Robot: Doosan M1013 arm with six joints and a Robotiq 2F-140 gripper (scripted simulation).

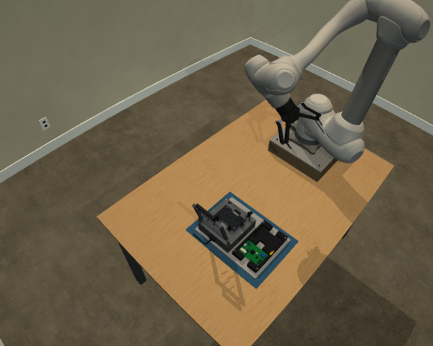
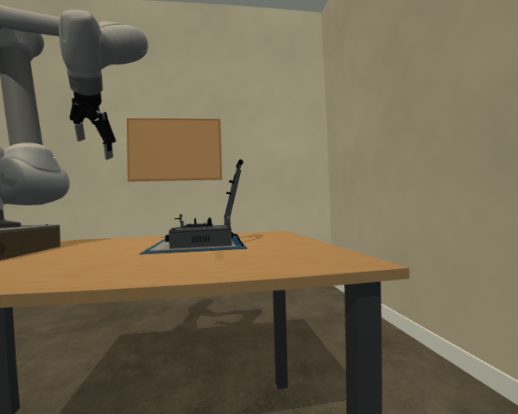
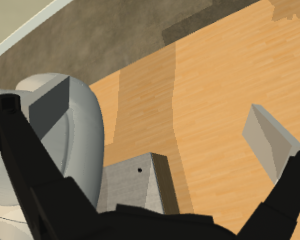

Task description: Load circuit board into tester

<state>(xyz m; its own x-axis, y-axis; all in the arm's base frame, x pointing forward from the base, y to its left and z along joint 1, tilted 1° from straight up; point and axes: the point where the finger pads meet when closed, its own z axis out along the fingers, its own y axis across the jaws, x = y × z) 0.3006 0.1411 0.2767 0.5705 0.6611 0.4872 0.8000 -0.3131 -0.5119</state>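
Note:
The green circuit board point(image 1: 255, 256) lies face up in the near-left pocket of the black tray point(image 1: 238, 254); its white connector end appears to point toward the tester. The other pocket is empty. The grey tester point(image 1: 242, 235) point(image 2: 179, 238) stands beside the tray with its lid point(image 2: 233, 191) point(image 1: 206, 212) raised steeply, handle at the top. The latch hook point(image 1: 249, 215) point(image 2: 180, 219) stands opposite the hinge. No board shows on the tester's plate; its pins are too small to make out. My gripper point(image 1: 302, 130) point(image 2: 93, 141) point(image 3: 159, 105) is open and empty, tilted, high above the table near the robot base.
Tester and tray stand on a light board over a blue mat point(image 1: 256, 282) on the wooden table point(image 1: 172, 186) point(image 2: 294, 262). A black cable lies beside the tester. The arm's pedestal point(image 1: 299, 163) point(image 3: 127, 185) is close to the gripper. The robot's own arm fills the wrist view's left.

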